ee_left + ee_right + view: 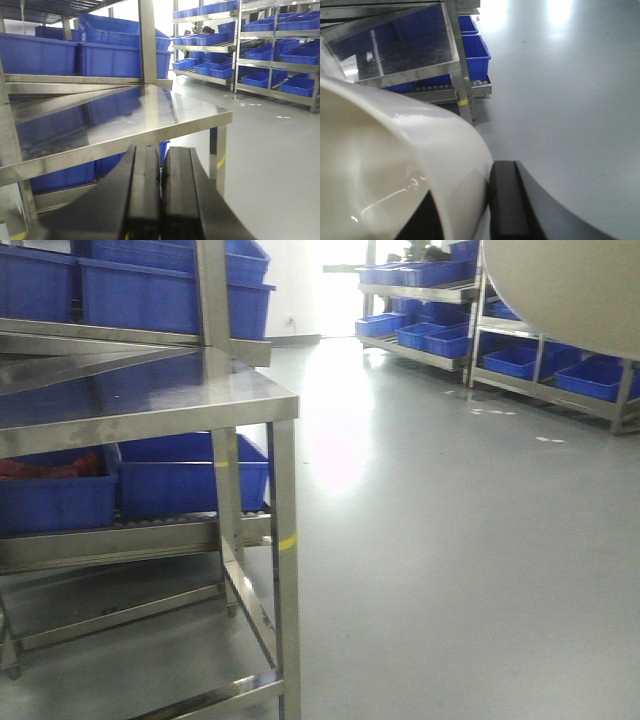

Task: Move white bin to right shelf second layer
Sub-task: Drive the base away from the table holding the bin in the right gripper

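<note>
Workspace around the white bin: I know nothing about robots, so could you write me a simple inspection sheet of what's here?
Surface: shiny steel shelf top, reflecting the crates behind it.
Job's things: white bin held up by the right gripper; cannot tell which shelf level it goes to.
Clutter: something reddish in one blue crate; white marks on the floor.
Grippers: right gripper closed on the white bin's wall; left gripper closed, holding nothing.
Cables: nothing seen.
Surroundings: grey floor; far racks loaded with more blue crates.
</note>
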You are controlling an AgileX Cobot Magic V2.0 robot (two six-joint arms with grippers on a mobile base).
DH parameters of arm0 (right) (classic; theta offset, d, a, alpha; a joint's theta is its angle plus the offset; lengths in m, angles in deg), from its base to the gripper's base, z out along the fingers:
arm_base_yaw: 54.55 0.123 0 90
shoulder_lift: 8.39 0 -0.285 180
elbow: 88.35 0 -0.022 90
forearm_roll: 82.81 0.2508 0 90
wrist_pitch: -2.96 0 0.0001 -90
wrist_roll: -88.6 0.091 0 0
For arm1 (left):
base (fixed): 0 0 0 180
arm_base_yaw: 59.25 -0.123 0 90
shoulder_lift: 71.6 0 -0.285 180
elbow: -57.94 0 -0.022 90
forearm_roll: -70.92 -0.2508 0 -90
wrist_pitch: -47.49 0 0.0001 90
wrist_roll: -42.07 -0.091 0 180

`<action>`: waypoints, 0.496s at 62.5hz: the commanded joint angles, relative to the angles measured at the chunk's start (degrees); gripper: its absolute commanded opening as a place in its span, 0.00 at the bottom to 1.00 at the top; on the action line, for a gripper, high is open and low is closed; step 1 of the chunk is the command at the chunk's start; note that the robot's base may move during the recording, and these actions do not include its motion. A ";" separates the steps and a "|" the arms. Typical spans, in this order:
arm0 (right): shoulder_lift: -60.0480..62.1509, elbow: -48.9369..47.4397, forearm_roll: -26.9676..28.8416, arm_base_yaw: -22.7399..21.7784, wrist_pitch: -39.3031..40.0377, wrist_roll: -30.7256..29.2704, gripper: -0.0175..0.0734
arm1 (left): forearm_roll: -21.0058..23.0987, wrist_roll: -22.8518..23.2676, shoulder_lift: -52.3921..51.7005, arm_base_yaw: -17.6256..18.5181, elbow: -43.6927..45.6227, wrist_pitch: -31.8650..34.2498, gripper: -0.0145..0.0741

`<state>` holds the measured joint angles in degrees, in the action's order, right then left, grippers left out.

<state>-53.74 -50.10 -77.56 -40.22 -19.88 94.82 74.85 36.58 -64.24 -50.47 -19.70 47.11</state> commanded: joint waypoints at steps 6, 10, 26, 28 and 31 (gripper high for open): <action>0.17 -1.78 0.16 -0.41 6.08 -0.10 0.25 | 0.29 0.43 -0.76 0.19 -1.90 4.99 0.26; 0.17 -1.78 0.16 -0.41 6.08 -0.10 0.25 | 0.29 0.43 -0.76 0.19 -1.90 4.99 0.26; 0.17 -1.78 0.16 -0.41 6.08 -0.10 0.25 | 0.29 0.43 -0.76 0.19 -1.90 4.99 0.26; 0.17 -1.78 0.16 -0.41 6.08 -0.10 0.25 | 0.29 0.43 -0.76 0.19 -1.90 4.99 0.26; 0.17 -1.78 0.16 -0.41 6.08 -0.10 0.25 | 0.29 0.43 -0.76 0.19 -1.90 4.99 0.26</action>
<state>-53.74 -50.10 -77.56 -40.22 -19.88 94.82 74.85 36.58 -64.24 -50.47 -19.70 47.11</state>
